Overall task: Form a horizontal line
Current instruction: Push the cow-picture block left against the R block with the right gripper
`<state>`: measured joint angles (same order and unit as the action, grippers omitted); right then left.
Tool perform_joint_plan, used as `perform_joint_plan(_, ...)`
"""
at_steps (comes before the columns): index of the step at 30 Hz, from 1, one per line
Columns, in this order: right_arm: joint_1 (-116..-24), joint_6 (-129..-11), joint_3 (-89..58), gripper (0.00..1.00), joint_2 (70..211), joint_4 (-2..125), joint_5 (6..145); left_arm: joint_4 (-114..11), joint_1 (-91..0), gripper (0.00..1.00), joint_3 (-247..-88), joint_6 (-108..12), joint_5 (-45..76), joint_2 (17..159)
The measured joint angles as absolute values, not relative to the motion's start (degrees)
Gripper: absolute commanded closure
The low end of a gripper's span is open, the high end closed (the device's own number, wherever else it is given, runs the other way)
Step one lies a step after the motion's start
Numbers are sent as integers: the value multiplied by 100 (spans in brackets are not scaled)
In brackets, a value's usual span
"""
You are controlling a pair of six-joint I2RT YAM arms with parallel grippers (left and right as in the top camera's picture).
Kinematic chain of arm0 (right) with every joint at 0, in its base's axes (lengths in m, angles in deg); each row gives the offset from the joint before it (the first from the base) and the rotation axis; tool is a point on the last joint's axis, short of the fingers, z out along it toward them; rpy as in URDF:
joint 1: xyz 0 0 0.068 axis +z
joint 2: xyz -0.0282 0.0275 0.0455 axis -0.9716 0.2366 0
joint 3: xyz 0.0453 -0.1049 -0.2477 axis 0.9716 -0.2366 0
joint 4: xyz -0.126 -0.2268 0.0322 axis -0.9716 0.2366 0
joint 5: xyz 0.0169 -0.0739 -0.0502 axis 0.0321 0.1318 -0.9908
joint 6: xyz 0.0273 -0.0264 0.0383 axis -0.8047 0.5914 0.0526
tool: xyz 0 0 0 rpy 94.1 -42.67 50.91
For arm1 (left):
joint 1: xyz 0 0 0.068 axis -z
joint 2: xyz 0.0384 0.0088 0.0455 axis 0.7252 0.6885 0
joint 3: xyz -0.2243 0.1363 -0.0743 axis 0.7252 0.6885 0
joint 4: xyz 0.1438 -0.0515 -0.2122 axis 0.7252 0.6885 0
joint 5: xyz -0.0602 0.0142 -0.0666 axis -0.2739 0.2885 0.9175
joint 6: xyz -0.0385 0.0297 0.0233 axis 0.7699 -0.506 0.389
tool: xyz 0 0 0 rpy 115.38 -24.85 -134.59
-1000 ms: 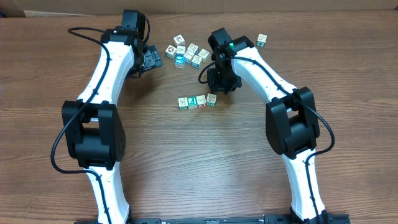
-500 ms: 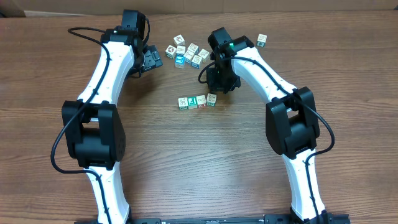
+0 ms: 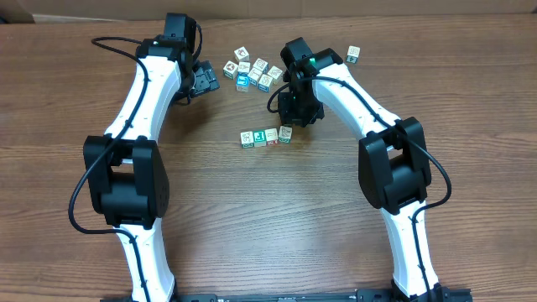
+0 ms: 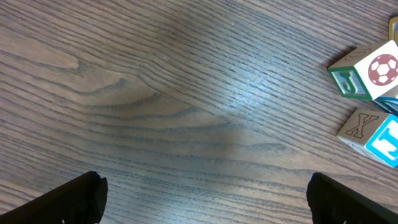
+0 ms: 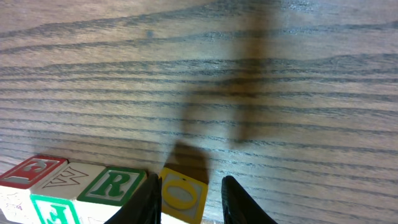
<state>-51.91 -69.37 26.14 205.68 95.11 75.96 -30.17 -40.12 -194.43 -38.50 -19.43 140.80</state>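
The horizontal line (image 3: 260, 137) is a short row of white-edged picture cubes at mid-table. The right wrist view shows it as a red-letter cube (image 5: 31, 171), a white one and a green R cube (image 5: 112, 185). A yellow-faced O cube (image 5: 184, 194) sits at the row's right end, just beside the R cube and slightly off the row's line (image 3: 285, 133). My right gripper (image 5: 189, 180) is part open at this cube, its left finger (image 5: 149, 199) against it. My left gripper (image 4: 202, 199) stands wide open over bare wood at the back left (image 3: 205, 81), holding nothing.
A loose clump of several similar cubes (image 3: 252, 71) lies at the back centre, just right of the left gripper. Two of them, a football cube (image 4: 367, 73) and an X cube (image 4: 370, 134), show at the left wrist view's right edge. One lone cube (image 3: 353, 54) sits at the back right.
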Motion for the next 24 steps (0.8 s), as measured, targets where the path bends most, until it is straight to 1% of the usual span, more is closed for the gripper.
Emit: perform_joint_plan(24,-5191,-6939,2614,72,20568,9554,7760,-3019,-4012,0,-19443,-3850,-1943,14080)
